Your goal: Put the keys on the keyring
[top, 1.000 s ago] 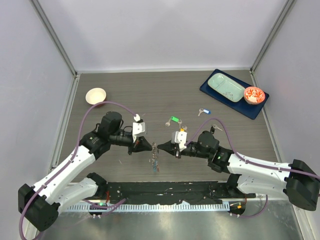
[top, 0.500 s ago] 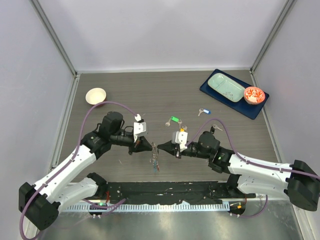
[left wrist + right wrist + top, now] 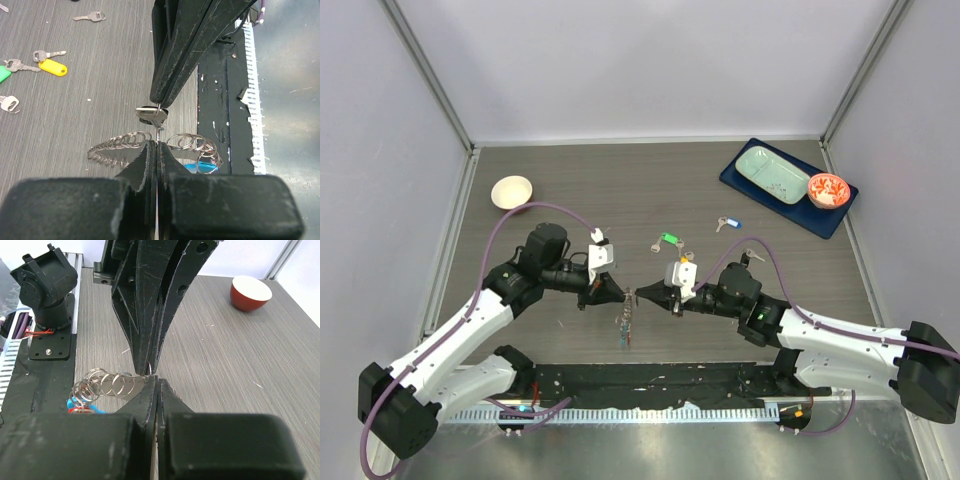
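Keyring had swung slightly lower and leftward beneath the meeting fingertips, while both arms barely shifted
White bowl, well behind the left gripper, looked empty. That gripper was pinched together on a ring of the chain, which hung just below its tip. Meeting it tip to tip, the right gripper was clamped on what seemed a silver key, so threading turned on that left-to-right line. Green-tagged key and blue-tagged key lay behind the right gripper; far beyond, the tray held a green dish and red bowl, contents unclear
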Robot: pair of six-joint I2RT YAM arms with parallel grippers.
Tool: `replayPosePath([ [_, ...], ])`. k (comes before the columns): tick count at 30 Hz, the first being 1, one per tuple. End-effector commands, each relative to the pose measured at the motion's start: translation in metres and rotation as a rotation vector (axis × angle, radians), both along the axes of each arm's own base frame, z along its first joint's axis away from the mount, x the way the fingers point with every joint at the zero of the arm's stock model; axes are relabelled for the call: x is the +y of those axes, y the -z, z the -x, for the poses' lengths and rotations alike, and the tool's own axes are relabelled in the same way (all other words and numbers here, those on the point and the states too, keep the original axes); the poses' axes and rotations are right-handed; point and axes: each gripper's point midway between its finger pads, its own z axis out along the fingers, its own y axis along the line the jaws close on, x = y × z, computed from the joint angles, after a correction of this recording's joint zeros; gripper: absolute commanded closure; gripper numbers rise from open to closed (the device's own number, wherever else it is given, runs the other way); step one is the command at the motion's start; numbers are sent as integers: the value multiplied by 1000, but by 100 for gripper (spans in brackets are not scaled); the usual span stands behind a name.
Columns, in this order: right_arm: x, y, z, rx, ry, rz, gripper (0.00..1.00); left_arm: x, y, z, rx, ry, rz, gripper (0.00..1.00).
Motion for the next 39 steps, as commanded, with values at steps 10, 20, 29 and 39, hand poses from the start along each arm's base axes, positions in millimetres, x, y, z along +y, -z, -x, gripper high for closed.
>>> replayPosePath([
  [10, 4, -14, 8, 2, -35, -38, 99, -7, -10, -3, -59, 23, 40, 100],
  [20, 4, -11, 7, 7, -32, -34, 99, -8, -9, -2, -60, 27, 38, 100],
  [29, 5, -8, 7, 12, -33, -23, 99, -8, -9, -2, -58, 28, 38, 100],
  [39, 6, -5, 6, 13, -31, -14, 99, -9, -11, -1, -57, 35, 44, 100],
])
